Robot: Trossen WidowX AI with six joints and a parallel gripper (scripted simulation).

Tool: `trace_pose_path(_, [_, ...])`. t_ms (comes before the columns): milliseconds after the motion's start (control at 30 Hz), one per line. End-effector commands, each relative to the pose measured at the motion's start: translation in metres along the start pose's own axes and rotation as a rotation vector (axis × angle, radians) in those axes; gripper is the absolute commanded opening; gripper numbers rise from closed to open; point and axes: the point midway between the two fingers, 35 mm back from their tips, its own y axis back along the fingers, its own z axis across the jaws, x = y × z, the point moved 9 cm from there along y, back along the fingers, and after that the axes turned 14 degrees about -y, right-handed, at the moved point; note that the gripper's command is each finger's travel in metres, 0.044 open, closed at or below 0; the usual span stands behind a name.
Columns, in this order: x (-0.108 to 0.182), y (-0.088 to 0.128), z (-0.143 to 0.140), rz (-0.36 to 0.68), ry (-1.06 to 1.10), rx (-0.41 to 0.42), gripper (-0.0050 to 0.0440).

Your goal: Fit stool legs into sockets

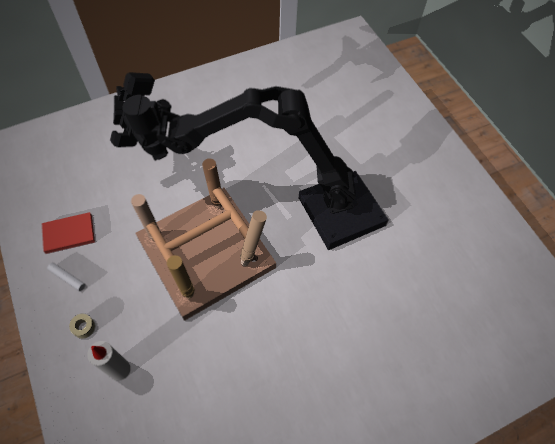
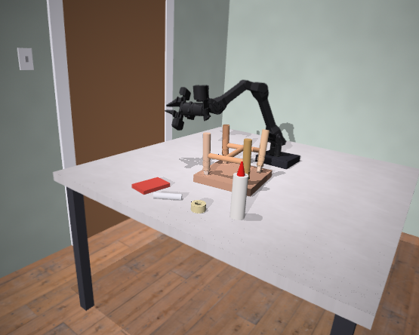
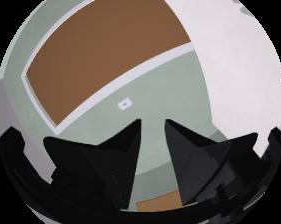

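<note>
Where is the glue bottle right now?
In the top view the glue bottle stands upright near the table's lower-left edge, just beyond the tape roll.

The stool [image 2: 227, 180] is sitting mid-table [image 2: 325, 226], seat down, legs up. The arm's base [image 2: 291, 161] is lying behind it, to the right. Left of the stool, a block [image 2: 150, 185], tube [image 2: 167, 195], ring [image 2: 198, 206] and bottle [image 2: 238, 196] are lining up towards the near edge.
</note>
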Motion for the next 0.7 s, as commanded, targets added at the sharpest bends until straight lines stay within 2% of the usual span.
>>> trace_pose_path(0, [0.0,0.0,0.0,0.0,0.0,0.0,0.0108])
trace_pose_path(533, [0.0,0.0,0.0,0.0,0.0,0.0,0.0108])
trace_pose_path(667, [0.0,0.0,0.0,0.0,0.0,0.0,0.0204])
